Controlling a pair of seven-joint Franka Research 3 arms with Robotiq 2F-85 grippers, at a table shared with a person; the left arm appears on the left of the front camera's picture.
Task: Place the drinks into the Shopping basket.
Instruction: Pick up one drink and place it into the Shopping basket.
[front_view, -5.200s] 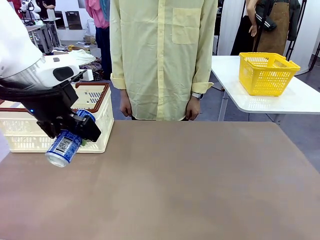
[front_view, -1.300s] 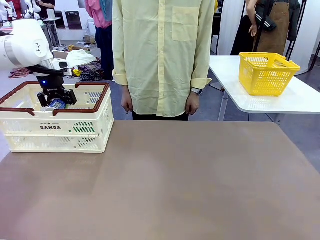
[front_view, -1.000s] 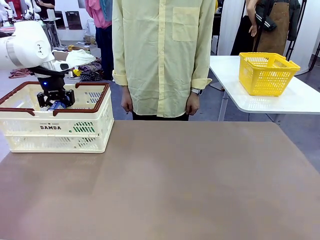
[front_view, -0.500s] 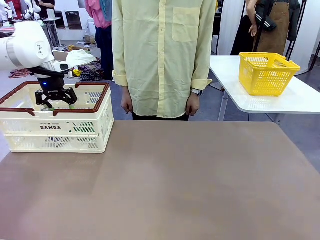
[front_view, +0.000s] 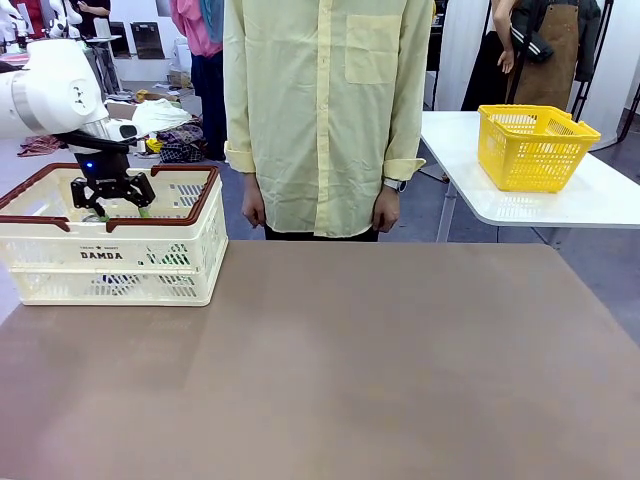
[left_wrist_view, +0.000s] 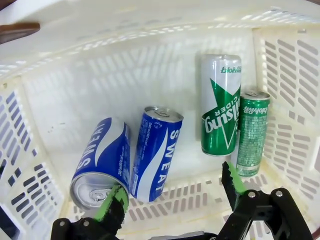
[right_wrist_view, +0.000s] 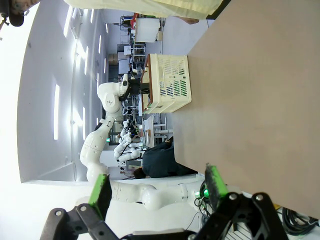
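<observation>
The Shopping basket (front_view: 110, 255), cream-white with a brown rim, stands at the table's far left. My left gripper (front_view: 112, 197) hangs inside its top, open and holding nothing. In the left wrist view, two blue cans (left_wrist_view: 97, 162) (left_wrist_view: 155, 152) and two green cans (left_wrist_view: 220, 107) (left_wrist_view: 251, 132) lie on the basket's floor (left_wrist_view: 100, 75). The left gripper (left_wrist_view: 172, 197) is just above them, with one green-padded finger (left_wrist_view: 114, 206) over the nearest blue can. My right gripper (right_wrist_view: 157, 187) is open in its own view, above the brown table (right_wrist_view: 260, 90).
A person in a pale yellow shirt (front_view: 325, 110) stands at the table's far edge, hands down. A yellow mesh basket (front_view: 533, 145) sits on a white side table at the right. The brown tabletop (front_view: 380, 360) stretches bare from the basket rightwards.
The left gripper, which was shut on a blue can inside the basket, has opened and let it drop onto the basket floor. Before that, the arm moved from over the table into the basket.
</observation>
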